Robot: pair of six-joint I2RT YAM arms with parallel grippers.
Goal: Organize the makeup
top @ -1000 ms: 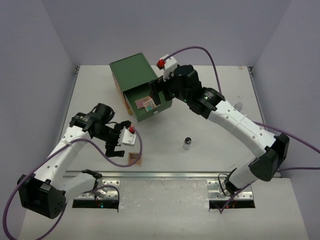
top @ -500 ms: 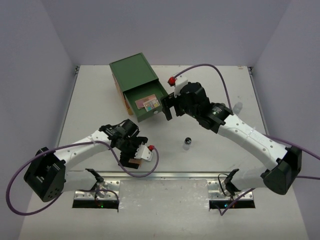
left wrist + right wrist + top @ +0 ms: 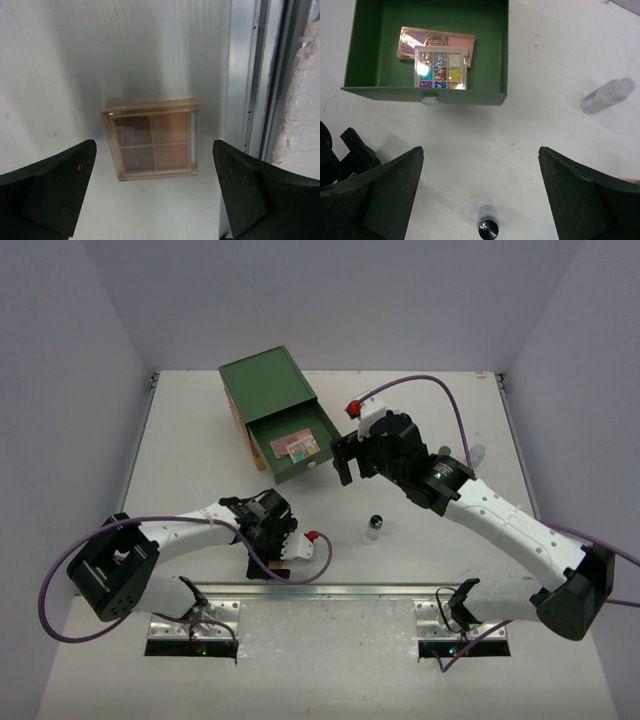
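Note:
A tan four-pan palette (image 3: 154,139) lies flat on the white table by the near edge. My left gripper (image 3: 152,145) hovers open right above it, one finger on each side, not touching it. In the top view that gripper (image 3: 272,545) covers most of the palette. The green box (image 3: 265,390) has its drawer (image 3: 365,45) pulled out, with a pink palette (image 3: 427,39) and a multicolour palette (image 3: 440,67) inside. My right gripper (image 3: 480,150) is open and empty, above the table in front of the drawer. A black-capped jar (image 3: 488,227) stands below it. A clear bottle (image 3: 607,96) stands to the right.
A metal rail (image 3: 260,75) runs along the table's near edge, close beside the tan palette. Purple cables loop off both wrists; the left one (image 3: 300,575) hangs near the rail. Grey walls close in the table on three sides.
My left gripper has swung toward the near edge and now sits over the tan palette. My right gripper has drawn back from the drawer toward the table's middle, still open.

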